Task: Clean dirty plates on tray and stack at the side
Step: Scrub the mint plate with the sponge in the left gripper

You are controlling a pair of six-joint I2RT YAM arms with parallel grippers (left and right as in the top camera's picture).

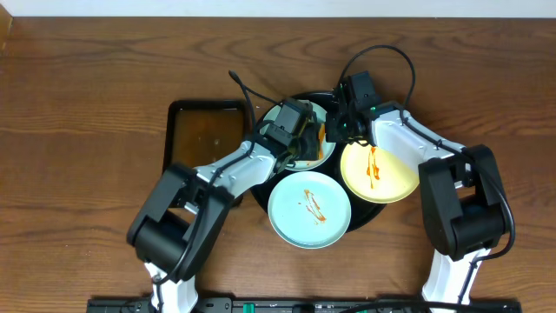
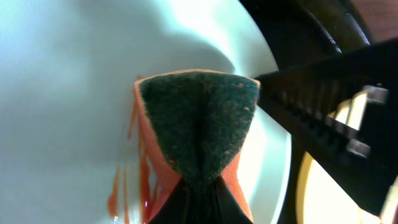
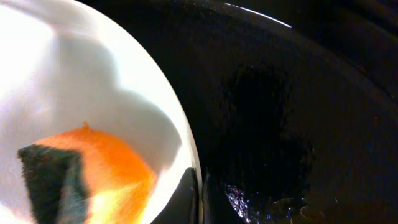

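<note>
1. Orange sponge [image 2: 198,118] with a green scour pad is clamped in the left fingers [image 2: 177,210] and pressed on the mint plate [image 2: 62,74] at 12 o'clock of the black tray [image 3: 280,124].
2. On that plate's rim at its 3 o'clock, the right fingers [image 3: 185,202] are nearly together. Looks like a pinch to steady it.
3. At 7 o'clock of the sponge sit sauce streaks [image 2: 124,186]. Next stroke should go there: flat, firm, short.
4. Stop strokes short of the right fingers; don't lever the plate out of its rim hold.
5. Smeared, not yet done: yellow plate [image 1: 395,174] at 4 o'clock, second mint plate [image 1: 309,209] at 6 o'clock. Nothing stacked on the table [image 1: 87,69].
</note>
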